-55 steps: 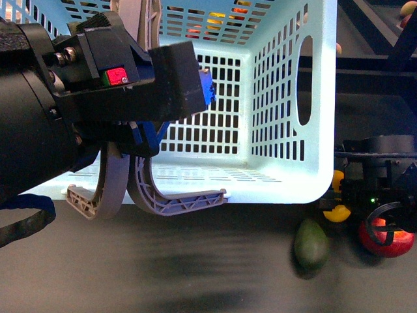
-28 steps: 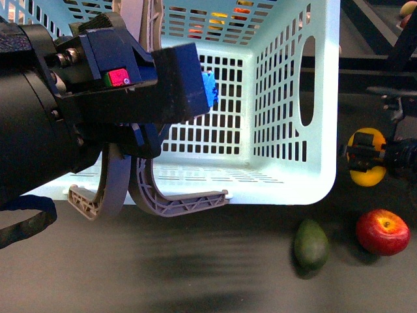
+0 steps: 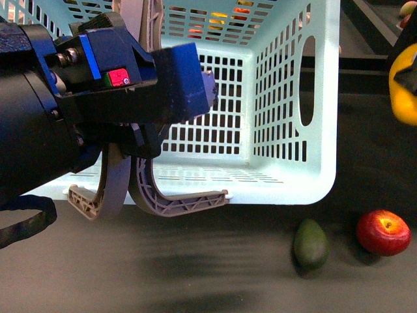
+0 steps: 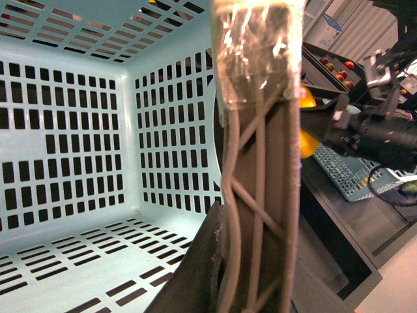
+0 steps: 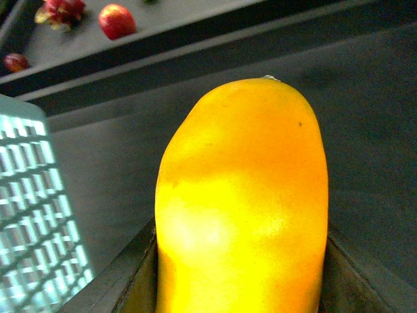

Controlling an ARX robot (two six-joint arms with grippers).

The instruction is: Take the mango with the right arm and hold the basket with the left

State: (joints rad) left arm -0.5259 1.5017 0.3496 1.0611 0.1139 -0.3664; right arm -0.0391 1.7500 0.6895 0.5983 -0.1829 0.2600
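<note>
A light blue plastic basket (image 3: 287, 176) has slotted lattice walls and cut-out handles (image 3: 176, 202). A smooth yellow-orange mango (image 5: 244, 202). A dark green avocado (image 3: 311, 244) and a red apple (image 3: 383, 232) lie on the dark grey counter (image 3: 195, 274).

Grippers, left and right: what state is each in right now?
Left gripper: shut on the handle of the basket.
Right gripper: shut on the mango.

No readable text, label or number shows in any view.

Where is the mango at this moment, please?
In the front view the mango is at the far right, held in the air by the right end effector, right of the basket and above the apple.
</note>
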